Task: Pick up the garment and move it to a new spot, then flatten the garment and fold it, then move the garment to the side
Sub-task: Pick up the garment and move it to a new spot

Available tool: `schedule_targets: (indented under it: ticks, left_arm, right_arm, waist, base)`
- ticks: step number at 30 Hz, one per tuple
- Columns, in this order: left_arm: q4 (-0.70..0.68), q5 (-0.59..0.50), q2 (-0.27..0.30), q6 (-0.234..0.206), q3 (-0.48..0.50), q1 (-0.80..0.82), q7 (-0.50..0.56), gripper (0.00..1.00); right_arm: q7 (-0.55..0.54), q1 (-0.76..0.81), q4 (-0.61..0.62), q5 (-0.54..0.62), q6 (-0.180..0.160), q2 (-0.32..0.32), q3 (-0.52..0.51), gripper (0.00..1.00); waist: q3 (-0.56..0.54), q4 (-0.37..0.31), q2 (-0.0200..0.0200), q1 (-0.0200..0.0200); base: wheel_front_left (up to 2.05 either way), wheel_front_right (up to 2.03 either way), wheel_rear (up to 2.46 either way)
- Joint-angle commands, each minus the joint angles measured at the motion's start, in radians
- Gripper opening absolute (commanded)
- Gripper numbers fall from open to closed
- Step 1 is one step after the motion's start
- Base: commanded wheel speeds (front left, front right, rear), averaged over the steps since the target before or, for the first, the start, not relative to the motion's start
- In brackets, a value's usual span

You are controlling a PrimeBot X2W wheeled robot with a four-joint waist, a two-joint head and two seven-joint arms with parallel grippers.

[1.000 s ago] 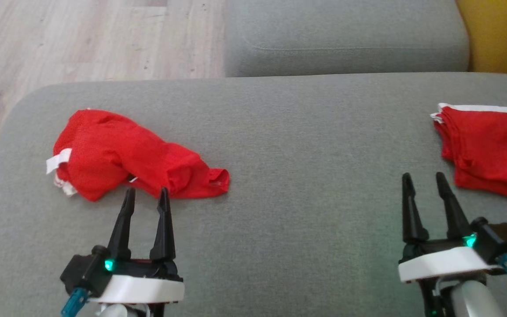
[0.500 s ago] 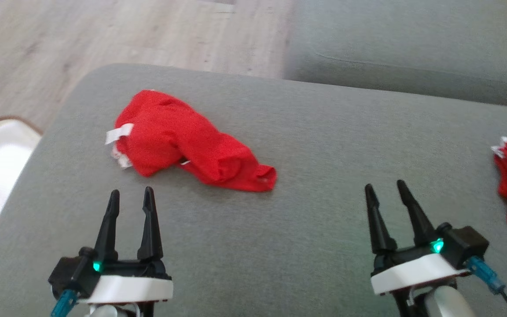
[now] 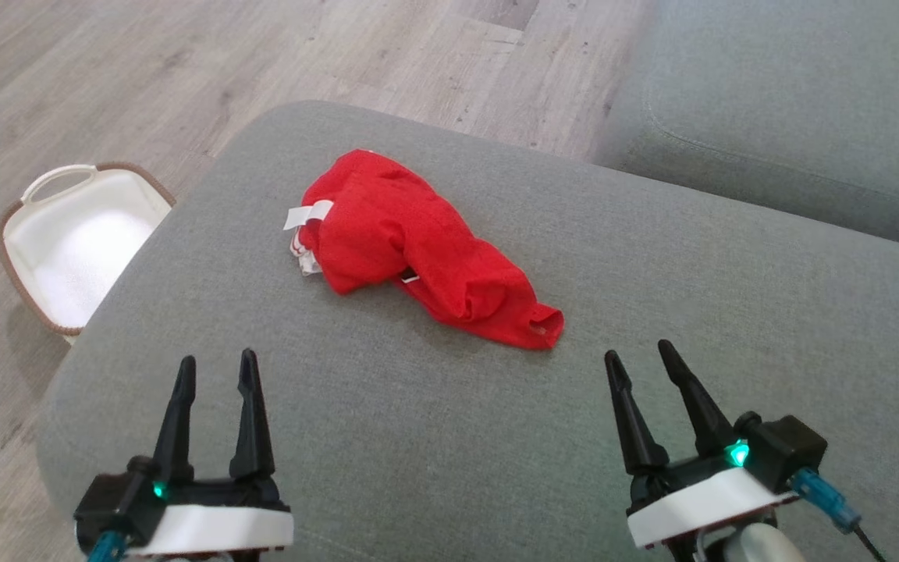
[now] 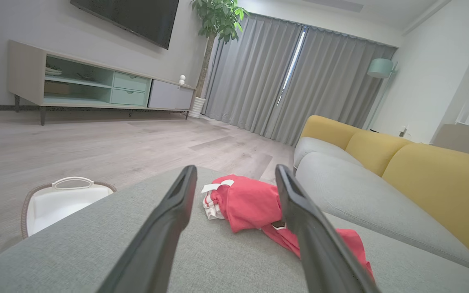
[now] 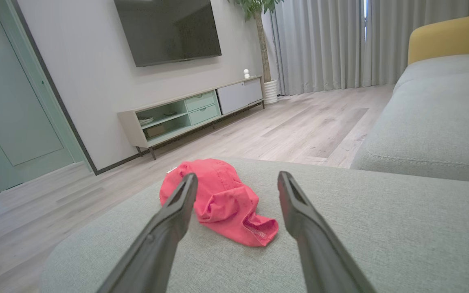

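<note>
A white basket (image 3: 79, 250) with a brown woven rim stands on the pale wood floor (image 3: 184, 70), just beside the corner of the grey sofa seat (image 3: 434, 453). A dark television (image 5: 169, 30) hangs above a low cabinet (image 5: 189, 114), near a potted plant (image 4: 214, 24) and grey curtains (image 4: 299, 81).

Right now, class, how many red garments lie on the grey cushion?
1. The garment lies crumpled on the cushion, toward its far edge. Others may lie outside the frame.
</note>
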State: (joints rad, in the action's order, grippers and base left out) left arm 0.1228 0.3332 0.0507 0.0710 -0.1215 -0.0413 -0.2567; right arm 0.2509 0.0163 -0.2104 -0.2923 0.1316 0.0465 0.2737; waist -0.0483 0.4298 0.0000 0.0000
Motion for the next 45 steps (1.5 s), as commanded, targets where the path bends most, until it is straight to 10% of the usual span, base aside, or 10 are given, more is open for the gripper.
schedule_targets:
  ticks: [1,12,19,37,38,39,40,45]
  left_arm:
    - [-0.037,-0.008,-0.001,0.002,0.046,0.033,-0.005,1.0]
    - [0.0,-0.07,0.025,0.022,0.14,0.162,-0.005,1.0]
    - [0.176,-0.089,0.152,0.042,0.143,0.437,0.052,1.0]
    - [0.615,0.231,0.393,0.059,-0.253,0.862,0.498,1.0]
    - [0.616,0.256,0.399,0.059,-0.273,0.862,0.507,0.83]
    - [0.614,0.28,0.405,0.059,-0.29,0.863,0.508,0.25]
    - [0.61,0.301,0.412,0.059,-0.306,0.863,0.504,0.0]
    - [0.58,0.333,0.457,0.06,-0.352,0.887,0.371,0.0]
  right_arm:
    - [0.011,-0.018,0.027,-0.007,-0.001,0.004,0.024,1.0]
    - [0.011,-0.059,0.047,0.042,-0.001,0.004,-0.028,1.0]
    - [0.011,-0.11,0.09,0.097,-0.001,0.004,-0.091,1.0]
    - [0.011,-0.197,0.148,0.126,-0.001,0.004,-0.147,1.0]
    - [0.011,-0.197,0.148,0.124,-0.001,0.004,-0.148,1.0]
    - [0.011,-0.198,0.148,0.123,-0.001,0.004,-0.149,1.0]
    - [0.011,-0.198,0.148,0.121,-0.001,0.004,-0.15,1.0]
    - [0.011,-0.2,0.141,0.113,-0.001,0.004,-0.146,1.0]
  waist:
    - [0.003,0.001,0.0,0.0]
    - [0.103,-0.076,0.0,0.0]
    - [0.216,-0.15,0.0,0.0]
    - [0.385,-0.291,0.0,0.0]
    - [0.384,-0.295,0.0,0.0]
    - [0.383,-0.297,0.0,0.0]
    - [0.38,-0.299,0.0,0.0]
    - [0.357,-0.303,0.0,0.0]
  base:
    - [0.0,0.0,0.0]
    - [0.0,0.0,0.0]
    - [0.0,0.0,0.0]
    - [0.0,0.0,0.0]
    - [0.0,0.0,0.0]
    - [0.0,0.0,0.0]
    - [0.0,0.0,0.0]
    - [0.0,0.0,0.0]
